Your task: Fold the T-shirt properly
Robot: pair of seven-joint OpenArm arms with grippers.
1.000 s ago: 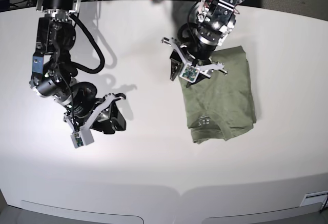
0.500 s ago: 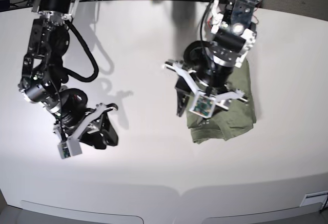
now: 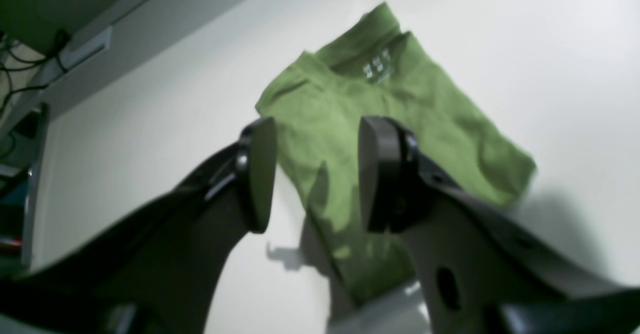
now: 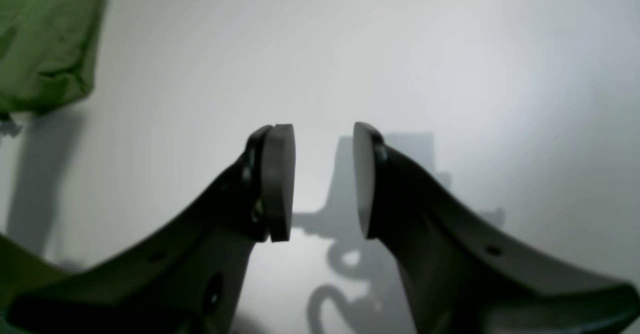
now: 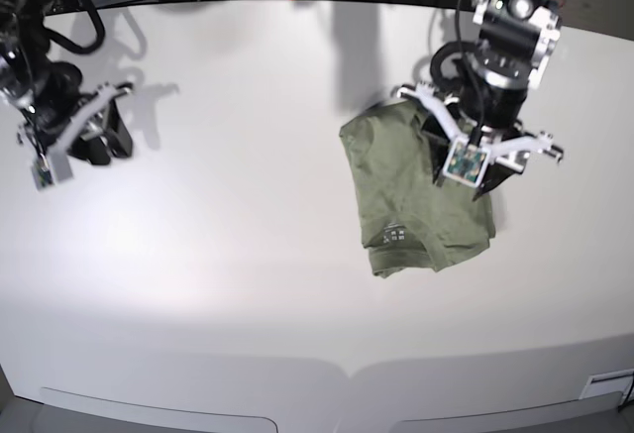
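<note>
Green cotton, folded into a rough rectangle, lies on the white table (image 5: 248, 284): the T-shirt (image 5: 406, 190) sits at about three o'clock from the table's middle in the base view, its neck end pointing toward six o'clock. A small white printed label (image 5: 393, 235) shows inside the collar, also seen in the left wrist view (image 3: 377, 68), but the print is too small and blurred to read in either.

The left gripper (image 3: 317, 174) hangs above the shirt with its two dark pads apart and nothing between them; the cloth and bare table show through the gap. In the base view this gripper (image 5: 485, 161) covers the shirt's upper right part, toward two o'clock of the garment.

The right gripper (image 4: 324, 179) is well apart from the shirt, at the table's nine to ten o'clock edge (image 5: 74, 136). Its jaws also stand parted and empty over bare table, with only a corner of green fabric at the upper left of its wrist view.
</note>
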